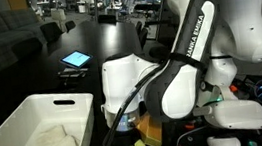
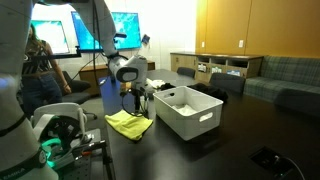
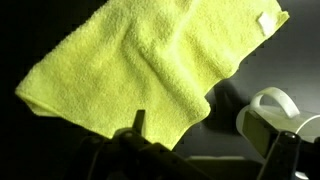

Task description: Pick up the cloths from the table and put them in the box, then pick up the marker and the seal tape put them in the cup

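A bright yellow cloth (image 3: pixel 140 60) lies spread on the dark table, also seen as the yellow cloth (image 2: pixel 130 123) beside the box. My gripper (image 3: pixel 215 140) hangs open just above its near edge, and nothing is between the fingers (image 3: pixel 137 125). The gripper (image 2: pixel 132 100) stands next to the white box (image 2: pixel 195 120). An off-white cloth (image 1: pixel 54 143) lies inside the box (image 1: pixel 34 103). A white cup (image 3: pixel 272 112) with a handle stands to the right of the yellow cloth. I cannot make out the marker or the seal tape.
A lit tablet (image 1: pixel 75 60) lies farther back on the dark table. The robot arm (image 1: pixel 194 55) blocks much of an exterior view. A person (image 2: pixel 40 60) stands behind the robot, and a sofa (image 2: pixel 290 75) and a cabinet (image 2: pixel 215 68) line the back.
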Robot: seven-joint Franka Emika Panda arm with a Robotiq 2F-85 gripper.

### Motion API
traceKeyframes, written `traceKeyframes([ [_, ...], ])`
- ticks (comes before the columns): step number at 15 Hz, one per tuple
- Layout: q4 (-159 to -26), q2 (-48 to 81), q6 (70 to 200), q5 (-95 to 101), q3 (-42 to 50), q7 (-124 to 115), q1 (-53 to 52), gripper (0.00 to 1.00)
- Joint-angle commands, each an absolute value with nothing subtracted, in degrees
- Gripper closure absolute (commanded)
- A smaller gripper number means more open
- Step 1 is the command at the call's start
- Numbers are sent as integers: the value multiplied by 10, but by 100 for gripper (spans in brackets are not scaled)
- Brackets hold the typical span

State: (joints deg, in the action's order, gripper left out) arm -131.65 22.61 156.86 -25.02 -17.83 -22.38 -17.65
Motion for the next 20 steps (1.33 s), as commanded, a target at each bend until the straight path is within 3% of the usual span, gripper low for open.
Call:
traceKeyframes([
  [1, -1318, 240, 1579, -311, -187, -287, -180, 0],
  [11, -1319, 306, 1656, -397, -158, -429, -240, 0],
  [20, -1363, 307, 1686, -268, -9, -669, -372, 0],
])
